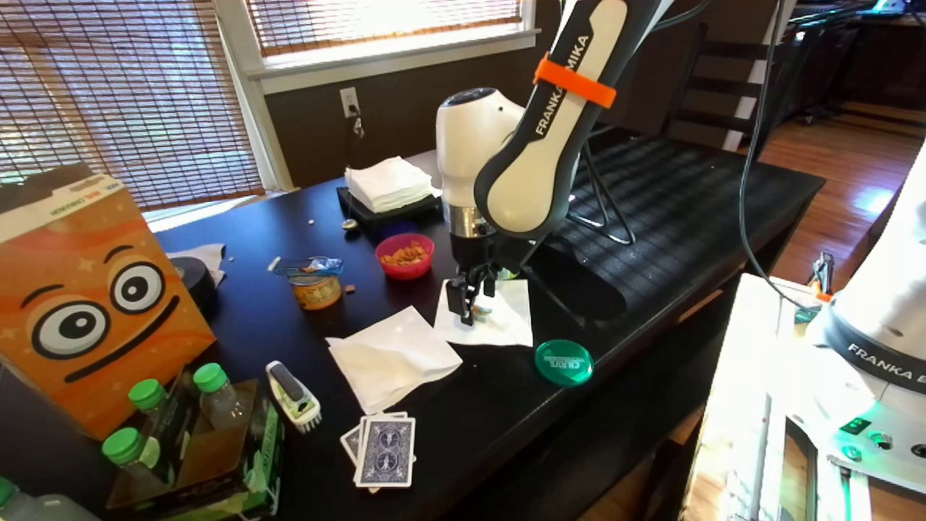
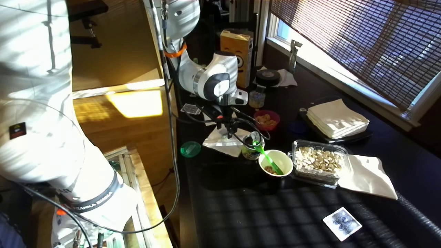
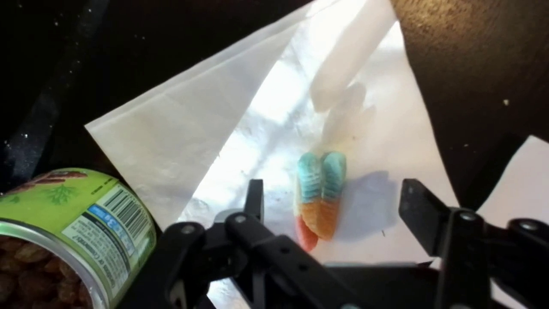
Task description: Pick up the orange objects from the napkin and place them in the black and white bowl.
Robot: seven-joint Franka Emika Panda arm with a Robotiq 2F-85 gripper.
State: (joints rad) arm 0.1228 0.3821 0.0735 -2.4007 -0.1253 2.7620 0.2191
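Observation:
The orange objects (image 3: 318,212) are small gummy pieces, orange with light blue ends. A red and whitish piece lies partly under them. They lie close together on the pale napkin (image 3: 184,128); they also show in an exterior view (image 1: 482,311), where the napkin (image 1: 510,329) lies near the table's front edge. My gripper (image 3: 334,201) is open above the napkin, one finger on each side of the pieces, touching neither. It shows in both exterior views (image 1: 474,307) (image 2: 228,132). A small round whitish bowl (image 2: 283,159) holds a green spoon and brown bits; I cannot make out dark markings.
A green-labelled can (image 3: 103,231) stands beside the napkin, between it and the whitish bowl. Nearby are a red bowl (image 1: 406,269) of crackers, a green lid (image 1: 564,364) and a crumpled white napkin (image 1: 394,358). A clear tub (image 2: 320,163) stands beside the whitish bowl.

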